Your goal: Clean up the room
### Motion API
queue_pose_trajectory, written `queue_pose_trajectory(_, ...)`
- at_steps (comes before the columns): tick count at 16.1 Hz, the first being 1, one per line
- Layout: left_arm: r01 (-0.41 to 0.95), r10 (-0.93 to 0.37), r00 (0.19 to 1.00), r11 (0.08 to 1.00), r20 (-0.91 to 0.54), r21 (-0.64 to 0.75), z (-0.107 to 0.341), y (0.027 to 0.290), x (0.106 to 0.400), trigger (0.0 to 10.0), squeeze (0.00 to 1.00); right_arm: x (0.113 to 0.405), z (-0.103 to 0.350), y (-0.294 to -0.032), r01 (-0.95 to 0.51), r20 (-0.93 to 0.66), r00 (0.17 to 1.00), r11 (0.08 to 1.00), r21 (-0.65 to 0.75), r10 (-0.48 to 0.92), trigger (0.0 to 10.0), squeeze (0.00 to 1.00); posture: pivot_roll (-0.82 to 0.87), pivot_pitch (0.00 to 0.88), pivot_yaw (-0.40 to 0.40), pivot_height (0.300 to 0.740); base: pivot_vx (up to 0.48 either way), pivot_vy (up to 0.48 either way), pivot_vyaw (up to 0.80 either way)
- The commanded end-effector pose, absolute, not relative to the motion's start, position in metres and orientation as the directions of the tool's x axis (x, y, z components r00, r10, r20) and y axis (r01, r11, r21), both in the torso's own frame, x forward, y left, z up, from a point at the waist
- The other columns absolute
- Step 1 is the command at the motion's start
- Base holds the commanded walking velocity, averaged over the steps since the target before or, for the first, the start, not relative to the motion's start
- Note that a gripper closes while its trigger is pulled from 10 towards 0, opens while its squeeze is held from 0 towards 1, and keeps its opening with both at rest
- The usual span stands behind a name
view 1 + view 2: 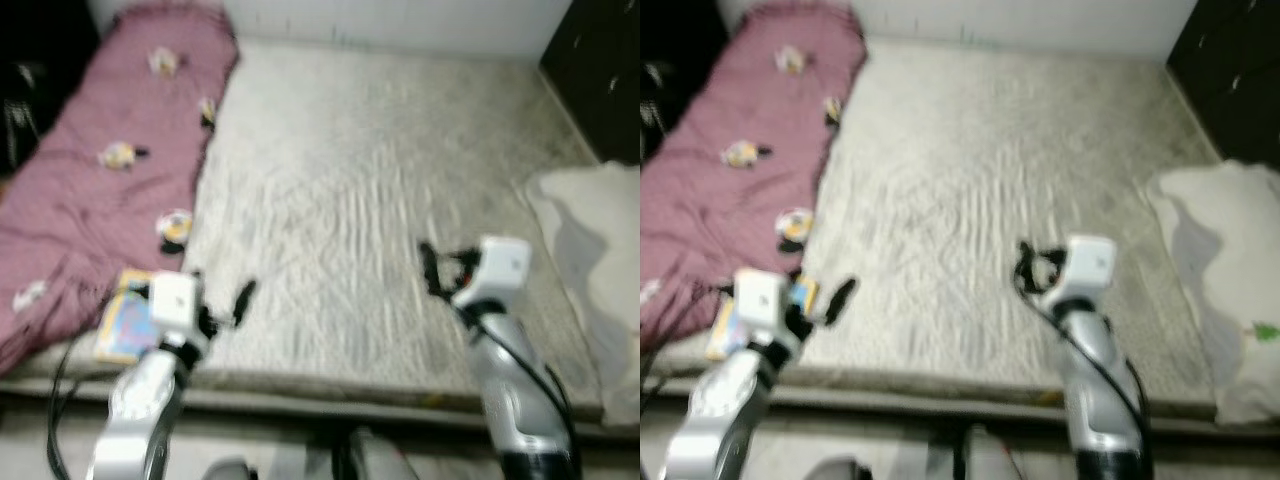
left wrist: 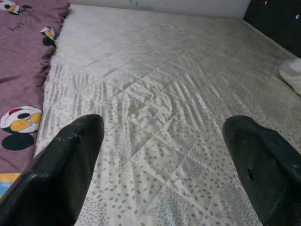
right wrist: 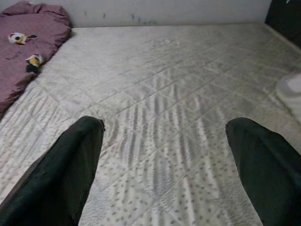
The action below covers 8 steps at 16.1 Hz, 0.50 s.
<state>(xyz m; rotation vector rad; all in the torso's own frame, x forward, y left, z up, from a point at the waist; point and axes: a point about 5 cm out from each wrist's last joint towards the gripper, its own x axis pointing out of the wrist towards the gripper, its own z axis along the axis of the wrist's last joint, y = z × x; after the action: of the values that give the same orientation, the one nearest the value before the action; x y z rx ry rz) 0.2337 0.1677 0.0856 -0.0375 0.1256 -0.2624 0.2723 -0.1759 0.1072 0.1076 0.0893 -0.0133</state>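
Bed spreads ahead, its pale quilted mattress bare in the middle. A pink blanket lies crumpled along its left side, a colourful book at the near left corner, a white pillow at the right edge. Both hands hover above the near edge — left hand and right hand wide open, holding nothing.
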Motion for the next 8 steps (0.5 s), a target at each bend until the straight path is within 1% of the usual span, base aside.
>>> queue_pose_trajectory(1, 0.23, -0.234, 0.962, 0.972, -0.139, -0.041, 0.0838, 0.176, 0.2297, 10.0, 0.0, 0.2718, 0.1071, -0.17, -0.001, -0.091, 0.996, 0.994, 0.113, 0.011, 10.0, 0.0, 0.03, 0.103, -0.051, 0.74, 0.0, 0.0, -0.8)
queue_pose_trajectory(3, 0.236, -0.238, 0.961, 0.971, -0.139, -0.037, 0.084, 0.1759, 0.2298, 10.0, 0.0, 0.2717, 0.1067, -0.1699, 0.002, -0.091, 0.996, 0.993, 0.115, 0.009, 10.0, 0.0, 0.03, 0.106, -0.051, 0.74, 0.0, 0.341, -0.8)
queue_pose_trajectory(8, 0.232, -0.238, 0.959, 0.971, -0.154, -0.055, 0.0823, 0.1757, 0.2295, 10.0, 0.0, 0.2713, 0.1062, -0.1696, 0.003, -0.091, 0.996, 0.993, 0.116, 0.008, 10.0, 0.0, 0.03, 0.106, -0.05, 0.74, 0.0, 0.478, -0.63)
